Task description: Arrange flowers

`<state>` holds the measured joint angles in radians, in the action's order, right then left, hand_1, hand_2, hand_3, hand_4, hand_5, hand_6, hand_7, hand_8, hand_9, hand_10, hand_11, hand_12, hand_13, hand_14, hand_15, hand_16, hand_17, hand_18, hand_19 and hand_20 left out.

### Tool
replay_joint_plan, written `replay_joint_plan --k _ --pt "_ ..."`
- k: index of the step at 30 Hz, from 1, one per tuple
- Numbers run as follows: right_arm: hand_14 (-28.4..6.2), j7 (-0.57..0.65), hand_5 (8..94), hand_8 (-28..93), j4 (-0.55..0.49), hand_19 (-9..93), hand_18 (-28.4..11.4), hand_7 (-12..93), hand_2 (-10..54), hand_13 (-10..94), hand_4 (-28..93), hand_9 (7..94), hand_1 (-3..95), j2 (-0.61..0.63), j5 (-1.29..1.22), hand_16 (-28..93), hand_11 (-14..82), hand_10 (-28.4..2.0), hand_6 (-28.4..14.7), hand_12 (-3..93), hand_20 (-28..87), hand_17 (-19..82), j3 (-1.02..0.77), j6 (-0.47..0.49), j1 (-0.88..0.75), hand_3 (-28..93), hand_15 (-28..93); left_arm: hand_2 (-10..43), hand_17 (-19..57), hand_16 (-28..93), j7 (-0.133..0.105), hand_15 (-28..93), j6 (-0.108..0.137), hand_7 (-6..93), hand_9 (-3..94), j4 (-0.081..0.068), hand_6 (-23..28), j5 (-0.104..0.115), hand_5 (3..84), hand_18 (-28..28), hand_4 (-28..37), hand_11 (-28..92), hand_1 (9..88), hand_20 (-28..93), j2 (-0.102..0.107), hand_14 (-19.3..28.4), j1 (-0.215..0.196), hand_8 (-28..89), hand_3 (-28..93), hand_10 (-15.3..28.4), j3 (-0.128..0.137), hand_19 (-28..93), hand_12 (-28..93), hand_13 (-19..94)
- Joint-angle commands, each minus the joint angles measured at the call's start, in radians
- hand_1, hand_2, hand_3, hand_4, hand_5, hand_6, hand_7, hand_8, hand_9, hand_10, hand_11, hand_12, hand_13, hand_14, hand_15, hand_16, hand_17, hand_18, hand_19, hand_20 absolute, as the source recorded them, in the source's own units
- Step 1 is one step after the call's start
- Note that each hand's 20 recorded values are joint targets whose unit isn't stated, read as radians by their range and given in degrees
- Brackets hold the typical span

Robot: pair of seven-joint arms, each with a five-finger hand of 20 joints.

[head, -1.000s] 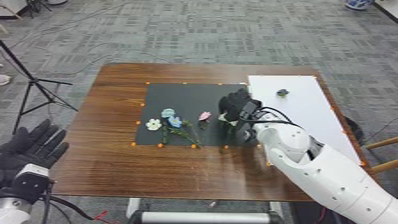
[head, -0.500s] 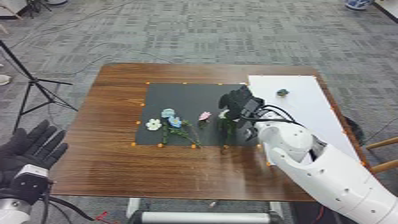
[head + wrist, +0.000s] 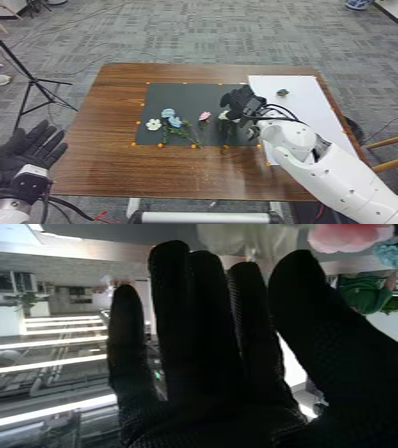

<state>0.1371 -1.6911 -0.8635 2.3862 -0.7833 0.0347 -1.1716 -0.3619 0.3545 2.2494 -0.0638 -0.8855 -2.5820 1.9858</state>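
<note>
In the head view my right hand (image 3: 240,101) is over the right part of the black mat, fingers extended, beside a white flower (image 3: 223,115) whose green stem runs down the mat. Left of it lie a pink flower (image 3: 204,116), two blue flowers (image 3: 175,121) and a white one (image 3: 154,124). My left hand (image 3: 31,150) is open, palm up, off the table's left side. In the right wrist view my right hand (image 3: 213,339) has straight fingers, with a pink flower (image 3: 348,236) and a pale one (image 3: 222,238) beyond the fingertips.
The black mat (image 3: 182,95) lies on the brown table (image 3: 115,110), with orange markers around it. A white board (image 3: 311,107) on the right carries a small dark green thing (image 3: 282,92). A black tripod (image 3: 34,82) stands on the floor at left.
My right hand has shifted slightly away from the white flower, which now shows more fully. The left hand has stayed in place.
</note>
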Motion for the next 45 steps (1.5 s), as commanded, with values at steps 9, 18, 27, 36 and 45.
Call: replay_joint_plan --k 9,18,27,36,45 --pt "-10.1 0.100 56.4 -13 -0.050 63 -21.1 16 -9.5 58 -28 62.2 40.6 0.002 0.002 19 17.7 -12.7 -1.2 17.1 31 21 -0.100 0.010 0.016 80 43 13.1 -2.9 -1 -0.014 24 -0.006 12.1 31.7 0.006 7.4 0.002 39.1 11.1 -25.8 17 28.7 13 -0.009 13.2 -0.015 -8 71 12.7 -0.006 17 14 22" --pt "-15.6 0.175 50.4 -12 0.094 65 -21.5 16 -9.5 38 -28 47.0 41.3 0.021 0.000 11 15.8 -17.4 -3.8 15.7 28 21 -0.060 0.016 0.098 82 47 13.1 -2.9 0 -0.018 24 -0.007 12.0 31.6 0.013 7.4 -0.016 39.1 11.1 -25.9 17 28.6 13 -0.014 13.2 -0.031 -8 70 12.8 -0.001 18 14 22" --pt "-17.2 0.231 38.7 -12 0.215 59 -20.2 15 -9.5 24 -28 36.3 40.1 0.004 -0.011 3 13.3 -19.9 -6.4 13.9 22 17 -0.038 0.236 0.163 83 40 13.2 -2.6 -1 -0.010 24 -0.004 11.5 31.2 0.018 7.1 -0.023 38.4 10.8 -26.0 16 28.6 12 -0.018 13.2 -0.037 -8 70 12.6 0.008 17 14 22" --pt "-18.3 0.274 32.2 -10 0.273 55 -19.2 11 -9.5 18 -28 30.7 44.1 0.022 0.012 -2 12.4 -21.3 -9.4 12.7 17 15 -0.035 0.204 0.147 85 40 13.2 -2.6 0 0.022 24 -0.010 11.5 31.1 0.018 7.3 -0.064 38.7 10.6 -26.1 16 28.6 12 -0.021 13.3 -0.047 -8 70 12.6 0.012 16 14 22" --pt "-15.6 0.272 39.1 -12 0.338 62 -19.3 16 -9.5 30 -28 39.7 48.7 0.027 -0.010 -5 14.9 -19.3 -6.9 9.4 17 20 -0.006 0.103 0.165 85 42 13.3 -2.8 -1 0.019 24 -0.009 11.5 31.2 0.018 7.4 -0.054 38.9 10.7 -26.1 16 28.6 12 -0.017 13.4 -0.043 -8 70 12.7 0.006 17 14 22"
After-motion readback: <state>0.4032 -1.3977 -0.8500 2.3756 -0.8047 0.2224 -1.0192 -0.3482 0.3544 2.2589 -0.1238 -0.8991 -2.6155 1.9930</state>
